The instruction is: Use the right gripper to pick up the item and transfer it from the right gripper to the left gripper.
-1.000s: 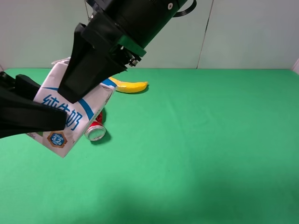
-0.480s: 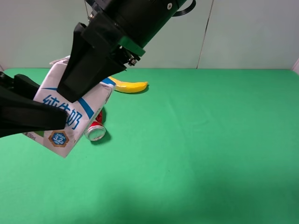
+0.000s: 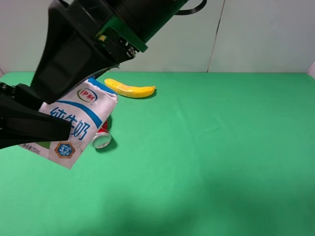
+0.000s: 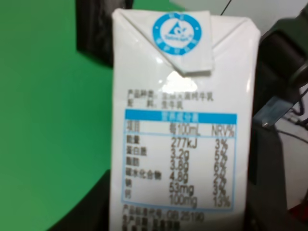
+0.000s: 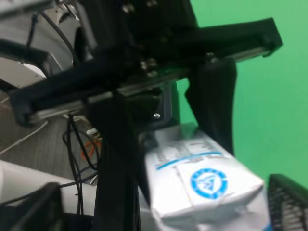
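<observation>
Green cloth covers the surface [image 3: 211, 147], with a pale wall behind. The carton [image 3: 74, 125] hangs in the air above the left part of it, touching nothing below. It is tilted, its long axis running from a raised top near the right gripper [image 3: 69, 73] down to a lower end towards the camera.

The left gripper [image 3: 54, 129] reaches in from the left, and its fingers are clamped on the carton's two broad faces, across the long axis. Its wrist view shows the nutrition panel filling the gap between two dark fingers [image 4: 269, 159].

The right gripper sits just above the carton's top. Its fingers [image 5: 211, 101] stand spread wide on their rail and do not appear to pinch the carton.

I judge the handover all but made. What remains is for the right arm to draw back along the carton's axis, up and away, without brushing the top.

The carton looks sealed, so its contents cannot be seen. A can [image 3: 102, 137] lies on its side just beyond it, and a banana [image 3: 132, 90] lies farther back.
</observation>
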